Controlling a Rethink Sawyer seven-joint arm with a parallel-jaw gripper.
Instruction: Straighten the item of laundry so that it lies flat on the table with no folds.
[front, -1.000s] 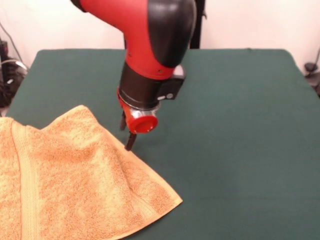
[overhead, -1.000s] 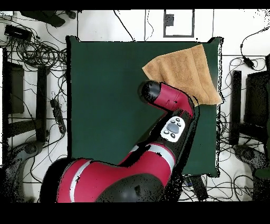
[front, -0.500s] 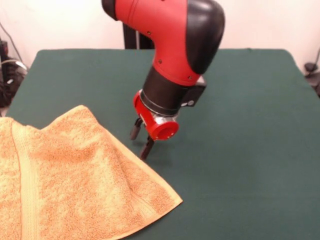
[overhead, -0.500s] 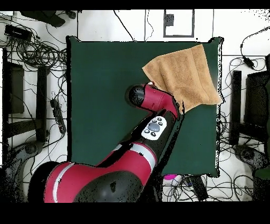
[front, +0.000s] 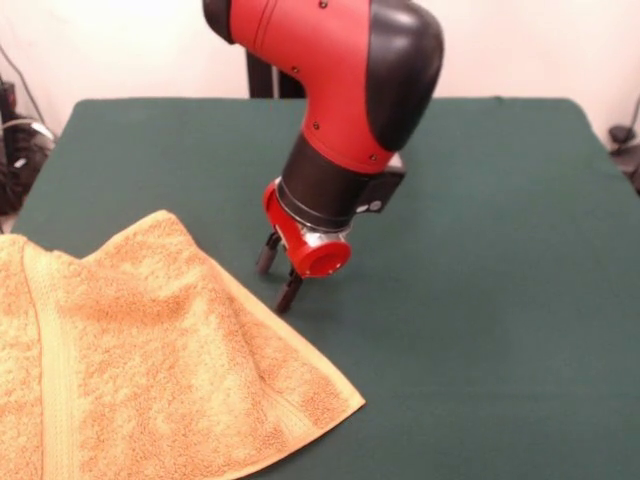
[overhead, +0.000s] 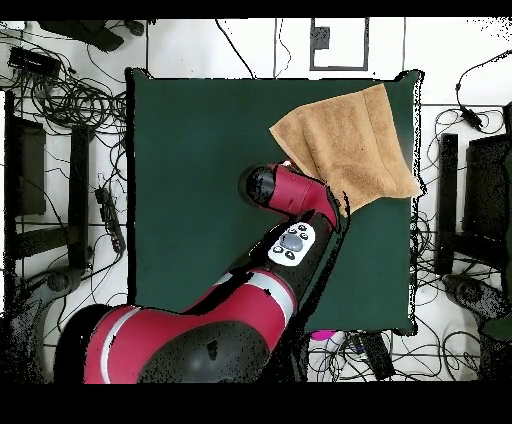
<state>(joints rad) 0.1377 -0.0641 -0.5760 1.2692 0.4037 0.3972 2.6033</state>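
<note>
Towel (front: 140, 360) at front view's near-left desk (front: 480, 300) corner, left part running off frame; woven band (front: 55, 370) on left, ridge fold rising through middle, near-right corner flat. End effector (front: 278, 277) just right of towel's right edge, low over felt, fingers apart, holding nothing. Judgement: fold remains. For good grasp, straddle edge hem, pinch cloth only, pull right and low, avoid dragging whole towel.
</note>
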